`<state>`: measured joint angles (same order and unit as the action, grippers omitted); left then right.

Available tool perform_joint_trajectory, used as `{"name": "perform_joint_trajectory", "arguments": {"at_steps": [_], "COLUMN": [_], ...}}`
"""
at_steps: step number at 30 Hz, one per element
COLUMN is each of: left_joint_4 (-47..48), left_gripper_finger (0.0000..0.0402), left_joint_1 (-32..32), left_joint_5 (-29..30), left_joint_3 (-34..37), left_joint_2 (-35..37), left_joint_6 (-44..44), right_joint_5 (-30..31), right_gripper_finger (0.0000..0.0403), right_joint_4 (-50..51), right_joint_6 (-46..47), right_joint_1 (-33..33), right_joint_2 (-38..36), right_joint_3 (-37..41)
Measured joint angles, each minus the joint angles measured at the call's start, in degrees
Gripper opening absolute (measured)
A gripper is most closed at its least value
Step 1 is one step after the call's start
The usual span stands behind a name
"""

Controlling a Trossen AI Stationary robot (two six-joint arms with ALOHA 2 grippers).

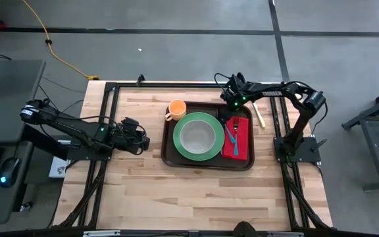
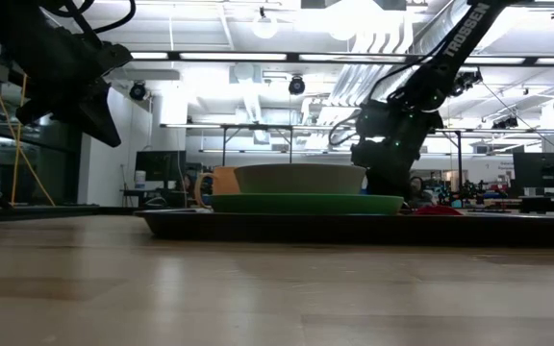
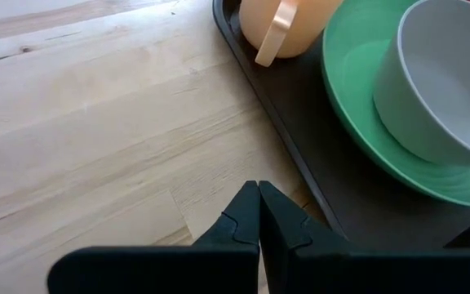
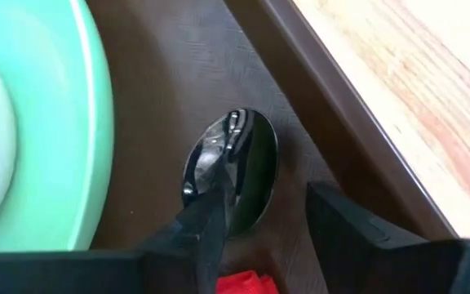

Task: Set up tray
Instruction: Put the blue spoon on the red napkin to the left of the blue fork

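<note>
The dark brown tray (image 1: 170, 155) lies mid-table and holds a green plate (image 1: 179, 141) with a grey bowl (image 1: 198, 135) in it. It also holds an orange cup (image 1: 177, 108) and a red napkin (image 1: 242, 141) with a teal-handled utensil (image 1: 231, 137) on it. A shiny spoon (image 4: 233, 163) lies flat on the tray floor between the plate (image 4: 80, 122) and the tray's rim (image 4: 300, 49). My right gripper (image 4: 263, 204) stands open over the spoon at the tray's far right corner (image 1: 232, 105). My left gripper (image 3: 259, 192) is shut above the bare table, left of the tray (image 1: 143, 141). My right gripper comes slanting down from the far right side with its fingers apart. One finger (image 4: 202, 237) stands over the spoon's neck and hides it. I cannot tell whether that finger touches the spoon. The spoon's bowl end (image 4: 243, 147) rests on the tray.
A pale stick-like utensil (image 1: 260, 115) lies on the table just right of the tray. A black frame (image 1: 110, 89) borders the wooden tabletop. The near half of the table (image 1: 189, 197) is bare wood.
</note>
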<state>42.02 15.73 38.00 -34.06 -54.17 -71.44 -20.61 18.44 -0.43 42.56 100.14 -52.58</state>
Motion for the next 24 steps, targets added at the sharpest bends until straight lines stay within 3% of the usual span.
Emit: {"name": "perform_joint_trajectory", "arguments": {"at_steps": [13,24], "left_joint_4": [0.0,0.0], "left_gripper_finger": [0.0031,0.0031], "left_joint_1": [0.0,0.0], "left_joint_5": [-0.1,-0.1], "left_joint_3": [0.0,0.0], "left_joint_2": [0.0,0.0], "left_joint_6": [0.0,0.0], "right_joint_5": [-0.8,-0.2], "right_gripper_finger": [0.0111,0.0018], "right_joint_4": [-0.8,-1.3], "right_joint_6": [0.0,0.0], "right_joint_1": [-0.2,-0.2], "right_joint_2": [0.1,0.1], "right_joint_3": [0.0,0.0]}}
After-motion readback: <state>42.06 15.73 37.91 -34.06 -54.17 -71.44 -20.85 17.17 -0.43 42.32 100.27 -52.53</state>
